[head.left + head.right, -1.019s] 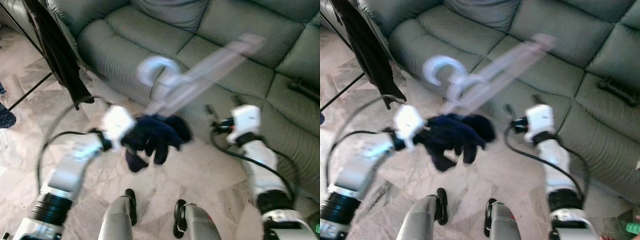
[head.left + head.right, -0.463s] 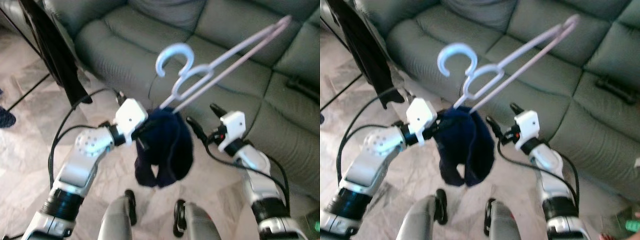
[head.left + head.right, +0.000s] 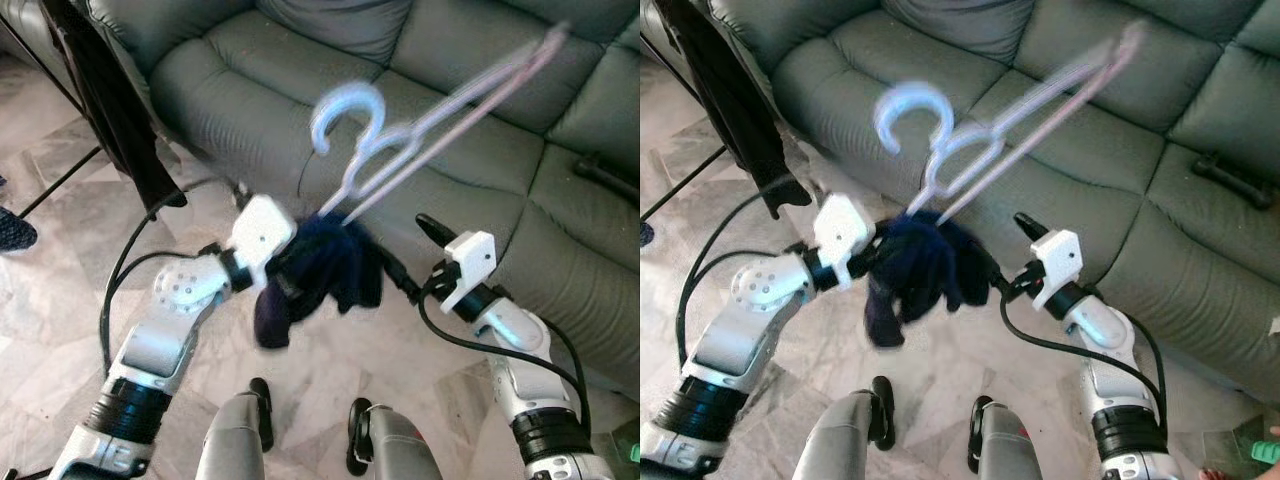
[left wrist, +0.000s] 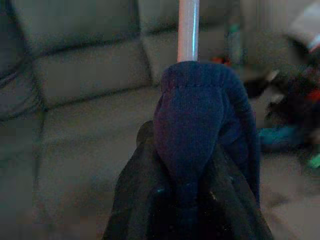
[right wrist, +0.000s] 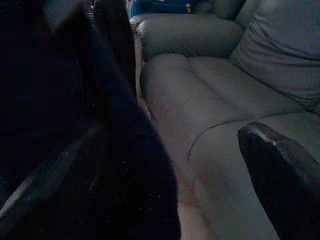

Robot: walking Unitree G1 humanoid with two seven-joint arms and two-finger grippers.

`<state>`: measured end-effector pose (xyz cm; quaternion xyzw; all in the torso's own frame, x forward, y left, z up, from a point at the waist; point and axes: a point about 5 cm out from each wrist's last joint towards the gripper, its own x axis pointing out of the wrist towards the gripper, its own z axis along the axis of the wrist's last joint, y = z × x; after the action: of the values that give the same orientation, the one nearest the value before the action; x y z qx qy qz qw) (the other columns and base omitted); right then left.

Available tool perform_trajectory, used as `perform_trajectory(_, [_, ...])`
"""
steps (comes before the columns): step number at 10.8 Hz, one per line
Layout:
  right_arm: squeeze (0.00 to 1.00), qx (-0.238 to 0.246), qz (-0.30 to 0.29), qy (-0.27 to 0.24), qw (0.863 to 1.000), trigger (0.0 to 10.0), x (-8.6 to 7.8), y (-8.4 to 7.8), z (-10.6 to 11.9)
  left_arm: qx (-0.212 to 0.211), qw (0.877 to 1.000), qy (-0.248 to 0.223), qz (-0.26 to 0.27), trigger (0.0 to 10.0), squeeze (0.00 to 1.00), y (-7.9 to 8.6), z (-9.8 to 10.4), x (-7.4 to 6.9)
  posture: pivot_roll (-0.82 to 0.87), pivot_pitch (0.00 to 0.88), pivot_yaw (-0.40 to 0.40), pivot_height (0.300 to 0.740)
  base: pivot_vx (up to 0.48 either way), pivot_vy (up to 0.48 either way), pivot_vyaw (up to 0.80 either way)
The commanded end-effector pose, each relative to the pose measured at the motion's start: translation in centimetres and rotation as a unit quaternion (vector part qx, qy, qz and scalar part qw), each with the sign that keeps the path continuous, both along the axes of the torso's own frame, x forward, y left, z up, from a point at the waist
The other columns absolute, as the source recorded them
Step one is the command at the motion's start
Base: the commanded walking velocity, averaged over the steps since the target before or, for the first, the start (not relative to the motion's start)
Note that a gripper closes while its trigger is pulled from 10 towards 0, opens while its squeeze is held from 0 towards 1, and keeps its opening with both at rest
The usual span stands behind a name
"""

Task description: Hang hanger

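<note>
Hanger (image 3: 400,150), draped with a dark cloth (image 3: 320,270), rises above the left claw (image 3: 285,265) gripping it before the sofa (image 3: 460,110); right claw (image 3: 410,258) spread wide just right.

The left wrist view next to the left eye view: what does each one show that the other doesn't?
Left wrist view alone: a close look along the left tool, where the dark blue garment bunches over the pale hanger rod, and blurred colourful clutter beyond the sofa.

Left eye view alone: the hanger's hook, the right tool open beside the garment, both silver arms, dark clothing on a rack, and the marble floor.

Both: hanger, garment, grey-green sofa.
</note>
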<state>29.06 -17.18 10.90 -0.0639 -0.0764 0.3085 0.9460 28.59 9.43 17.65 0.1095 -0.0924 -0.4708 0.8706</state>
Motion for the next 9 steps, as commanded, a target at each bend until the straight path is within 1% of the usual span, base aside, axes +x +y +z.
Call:
perform_trajectory(1, [0.0, -0.012, -0.004, 0.017, 1.0, 10.0, -0.2, -0.3, -0.7, -0.024, 0.999, -0.024, -0.027, 0.0, 0.0, -0.5, 1.8, -0.6, 0.03, 0.243, -0.02, 0.74, 0.0, 0.0, 0.0])
perform_trajectory(2, [0.0, -0.018, -0.013, 0.017, 1.0, 10.0, -0.3, -0.6, -0.9, -0.029, 0.998, -0.024, -0.046, 0.0, 0.0, -0.7, 2.2, -1.1, 0.03, 0.245, -0.021, 0.74, 0.0, 0.0, 0.0])
perform_trajectory(3, [0.0, -0.029, -0.033, 0.024, 0.999, 10.0, -0.3, -1.3, -1.3, -0.042, 0.996, -0.02, -0.078, 0.0, 0.0, -1.2, 3.0, -2.0, 0.03, 0.246, -0.02, 0.74, 0.0, 0.0, 0.0])
perform_trajectory(4, [0.0, -0.047, -0.052, 0.042, 0.997, 10.0, -0.2, -1.7, -2.1, -0.062, 0.995, -0.029, -0.074, 0.0, 0.0, -1.5, 4.2, -1.9, 0.03, 0.246, -0.02, 0.74, 0.0, 0.0, 0.0])
perform_trajectory(5, [0.0, -0.048, -0.058, 0.058, 0.996, 10.0, -0.3, -1.8, -2.5, -0.071, 0.995, -0.032, -0.069, 0.0, 0.0, -1.5, 4.6, -1.7, 0.03, 0.246, -0.02, 0.74, 0.0, 0.0, 0.0])
perform_trajectory(6, [0.0, -0.068, -0.071, 0.109, 0.989, 10.0, -0.8, -2.2, -4.3, -0.095, 0.994, -0.044, -0.044, 0.0, 0.0, -1.1, 5.9, -1.0, 0.03, 0.246, -0.021, 0.74, 0.0, 0.0, 0.0])
perform_trajectory(8, [0.0, -0.045, -0.094, 0.16, 0.982, 10.0, -1.2, -2.6, -5.6, -0.107, 0.993, -0.05, -0.018, 0.0, 0.0, -0.2, 6.8, -0.3, 0.03, 0.246, -0.021, 0.74, 0.0, 0.0, 0.0])
perform_trajectory(9, [0.0, -0.029, -0.123, 0.171, 0.977, 10.0, -1.1, -3.3, -5.9, -0.114, 0.992, -0.055, 0.012, 0.0, 0.0, 0.7, 7.3, 0.3, 0.03, 0.249, -0.024, 0.74, 0.0, 0.0, 0.0])
